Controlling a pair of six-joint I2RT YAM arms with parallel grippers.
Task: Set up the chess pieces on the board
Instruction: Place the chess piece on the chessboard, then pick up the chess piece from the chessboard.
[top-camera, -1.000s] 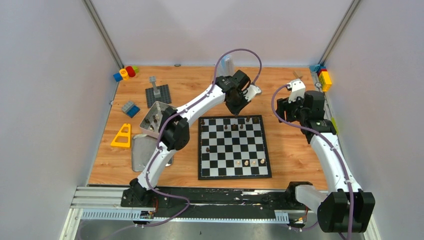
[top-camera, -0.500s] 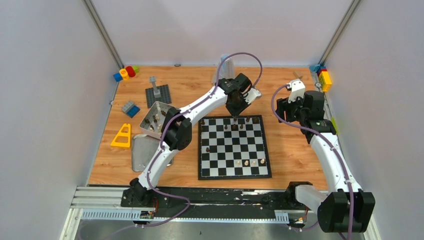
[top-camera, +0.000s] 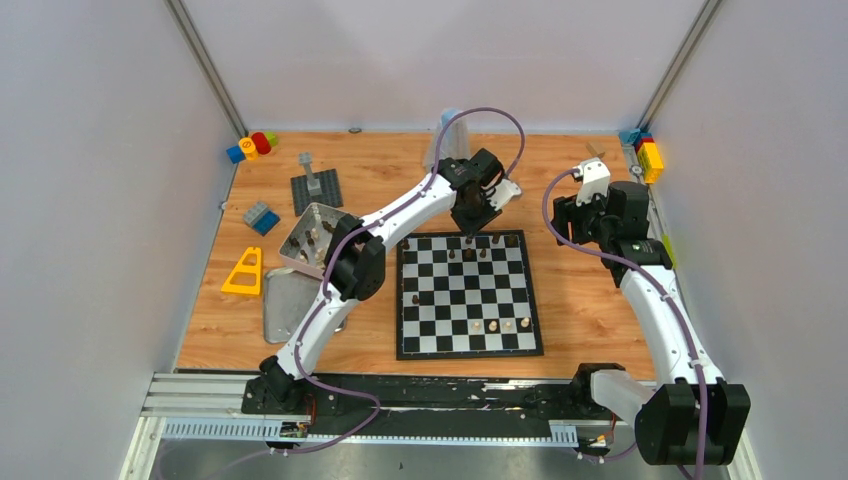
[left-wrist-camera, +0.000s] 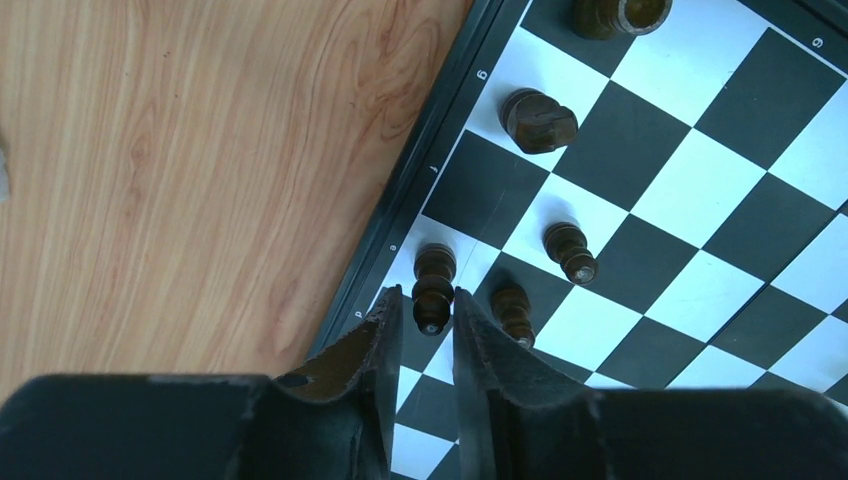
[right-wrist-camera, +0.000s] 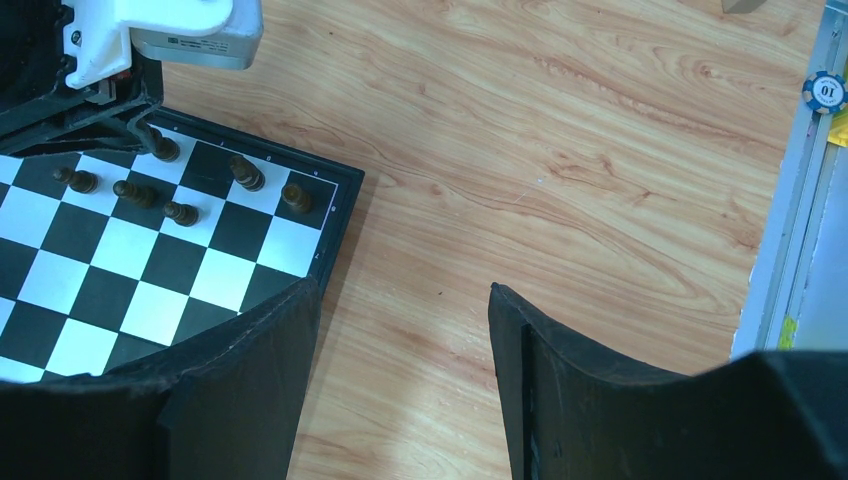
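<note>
Left gripper (left-wrist-camera: 428, 300): fingers stand narrowly apart astride one upright dark chess piece (left-wrist-camera: 434, 285) on an edge square of the board (left-wrist-camera: 690, 195), a grip cannot be told, further dark pieces (left-wrist-camera: 570, 250) just ahead; right gripper (right-wrist-camera: 405, 300): fingers wide apart, holding nothing, over the wooden table (right-wrist-camera: 560, 180), board corner beside its left finger.

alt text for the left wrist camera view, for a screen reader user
The left gripper has its two black fingers either side of a dark chess piece standing on a white edge square of the board; whether they grip it is unclear. Four other dark pieces stand nearby, and bare wooden table fills the left.
</note>
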